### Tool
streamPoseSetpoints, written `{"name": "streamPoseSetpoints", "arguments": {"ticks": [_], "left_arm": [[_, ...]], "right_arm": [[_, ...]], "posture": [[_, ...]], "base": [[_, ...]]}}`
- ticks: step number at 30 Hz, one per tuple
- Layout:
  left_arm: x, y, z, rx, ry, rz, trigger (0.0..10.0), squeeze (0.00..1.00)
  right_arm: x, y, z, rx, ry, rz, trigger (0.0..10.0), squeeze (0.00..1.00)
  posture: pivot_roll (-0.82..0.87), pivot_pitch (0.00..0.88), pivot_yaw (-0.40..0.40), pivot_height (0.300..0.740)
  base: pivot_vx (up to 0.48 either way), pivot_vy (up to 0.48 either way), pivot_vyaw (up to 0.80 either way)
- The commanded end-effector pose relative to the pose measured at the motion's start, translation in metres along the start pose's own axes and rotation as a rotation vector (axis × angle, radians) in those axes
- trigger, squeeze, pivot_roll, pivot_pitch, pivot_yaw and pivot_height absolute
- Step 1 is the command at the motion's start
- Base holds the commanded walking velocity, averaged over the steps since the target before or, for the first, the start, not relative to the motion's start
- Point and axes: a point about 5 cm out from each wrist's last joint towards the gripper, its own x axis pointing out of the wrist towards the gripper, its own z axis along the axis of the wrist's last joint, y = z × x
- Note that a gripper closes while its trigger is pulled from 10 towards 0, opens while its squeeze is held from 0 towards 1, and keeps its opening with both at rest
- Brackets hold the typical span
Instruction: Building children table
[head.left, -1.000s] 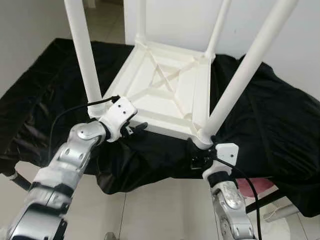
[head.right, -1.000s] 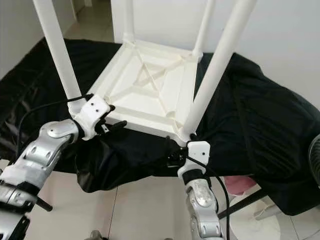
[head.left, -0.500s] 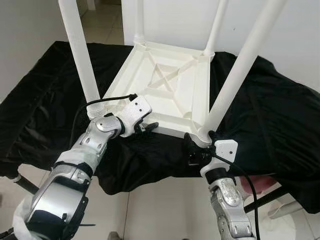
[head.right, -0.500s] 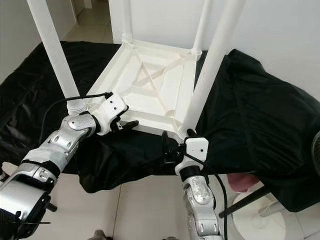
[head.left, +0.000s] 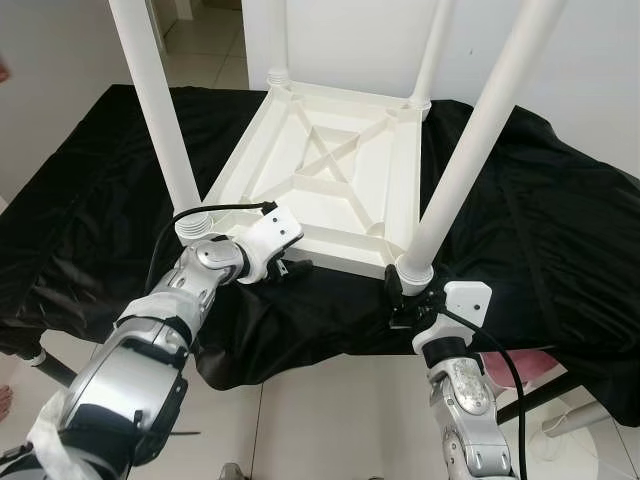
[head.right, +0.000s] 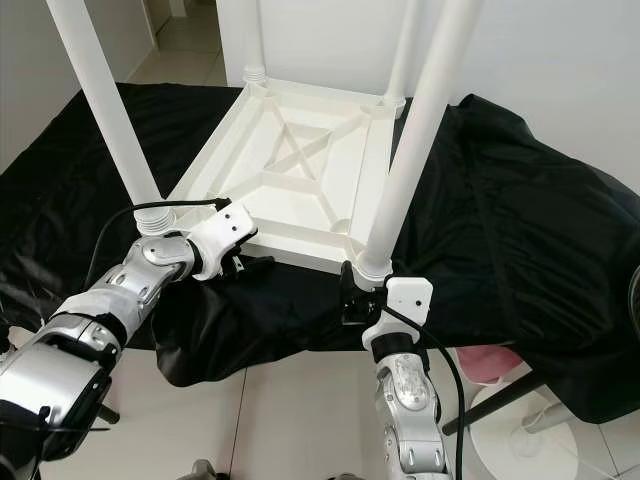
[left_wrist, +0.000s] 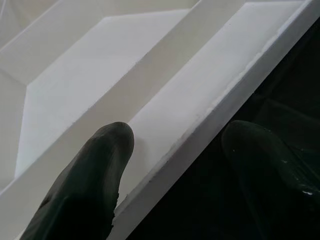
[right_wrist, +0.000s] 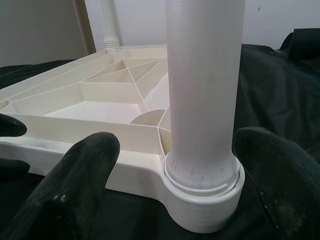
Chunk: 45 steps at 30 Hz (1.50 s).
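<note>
A white children's table (head.left: 335, 185) is lying upside down on a black cloth (head.left: 540, 240) in the middle of the frame, its four legs pointing up, so assembly appears nearly complete. Compared with a second ago, the left gripper (head.left: 292, 267) is no longer sitting beside the base of the near-left leg (head.left: 160, 115); it has slid along the near edge toward the centre and is now resting at the tabletop's rim, lower left of centre. The left wrist view shows its two fingers (left_wrist: 85, 185) spread, one lying on the white rim (left_wrist: 210, 107) and the other over the dark cloth, straddling the edge without pinching it. The right gripper (head.left: 397, 297) has shifted only slightly and is still sitting at the base of the near-right leg (head.left: 470, 150), lower right of centre; the right wrist view shows its fingers (right_wrist: 75, 175) spread wide on either side of the leg's socket (right_wrist: 202, 197), not pressed against it. This likely means the legs are seated and the robot is bracing or readying a grip on the frame, perhaps to check the last leg or turn the table over. The left arm is reaching forward with elbow bent, forearm angled up from the lower left corner; the right arm is rising almost straight from the bottom edge.
</note>
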Motion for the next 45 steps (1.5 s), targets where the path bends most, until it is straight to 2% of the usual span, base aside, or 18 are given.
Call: {"name": "streamPoseSetpoints", "arguments": {"ticks": [1,5,7,14,15,17,19,29,35,40,42,43,44,45], "left_arm": [[0.002,0.001,-0.002,0.014,0.039,0.026,10.0,0.0],[0.004,0.005,-0.002,0.002,0.082,0.068,10.0,0.0],[0.007,0.01,0.0,-0.035,0.139,0.108,10.0,0.0],[0.007,0.011,-0.006,-0.029,0.233,0.125,10.0,0.0],[0.005,0.013,-0.009,-0.085,0.248,0.141,6.5,0.0],[0.005,0.013,-0.009,-0.085,0.248,0.141,6.5,0.0],[0.003,0.015,-0.014,-0.15,0.271,0.178,0.0,0.0],[-0.001,0.019,-0.019,-0.187,0.278,0.233,0.0,0.0],[0.0,0.02,-0.013,-0.187,0.248,0.242,0.0,0.0],[0.014,0.007,0.001,-0.212,0.172,0.195,0.0,0.0],[0.015,0.006,0.002,-0.214,0.166,0.191,0.0,0.0],[0.02,-0.001,0.007,-0.21,0.148,0.156,1.3,0.0],[0.025,-0.01,0.011,-0.205,0.134,0.122,7.1,0.0],[0.03,-0.017,0.014,-0.2,0.122,0.095,7.2,0.0]], "right_arm": [[0.0,0.0,0.001,0.001,-0.004,-0.001,10.0,0.0],[0.002,0.0,0.002,-0.004,-0.003,0.003,10.0,0.0],[0.003,0.0,0.002,-0.007,-0.002,0.007,10.0,0.0],[0.002,0.001,0.003,-0.006,0.001,0.01,10.0,0.0],[0.002,0.001,0.002,-0.006,0.004,0.003,10.0,0.0],[0.002,0.001,0.002,-0.006,0.004,0.003,10.0,0.0],[0.0,0.0,0.002,-0.005,0.008,-0.01,10.0,0.0],[-0.001,-0.002,0.002,-0.003,0.01,-0.03,10.0,0.0],[0.002,0.0,0.001,0.001,0.011,-0.026,10.0,0.0],[0.005,0.001,-0.001,0.001,0.016,-0.018,10.0,0.0],[0.005,0.001,-0.001,0.001,0.016,-0.018,10.0,0.0],[0.006,0.001,-0.001,0.002,0.016,-0.016,10.0,0.0],[0.007,0.001,-0.001,0.001,0.016,-0.015,10.0,0.0],[0.007,0.001,-0.001,0.002,0.016,-0.014,10.0,0.0]], "posture": [[-0.08,0.08,0.011,0.74],[-0.08,0.085,0.009,0.74],[-0.08,0.094,0.007,0.74],[-0.08,0.102,0.009,0.74],[-0.09,0.11,0.016,0.74],[-0.09,0.11,0.016,0.74],[-0.09,0.116,0.024,0.74],[-0.09,0.116,0.028,0.74],[-0.08,0.117,0.027,0.74],[-0.06,0.115,0.02,0.74],[-0.06,0.115,0.02,0.74],[-0.05,0.111,0.017,0.74],[-0.05,0.111,0.017,0.74],[-0.05,0.109,0.017,0.74]], "base": [[0.0,0.0,0.0],[0.0,0.0,0.0],[0.0,0.0,0.0],[0.0,0.0,0.0],[0.0,0.0,0.0],[0.0,0.0,0.0],[0.0,0.0,0.0],[0.0,0.0,0.0],[0.0,0.0,0.0],[0.0,0.0,0.0],[0.0,0.0,0.0],[0.0,0.0,0.0],[0.0,0.0,0.0],[0.0,0.0,0.0]]}}
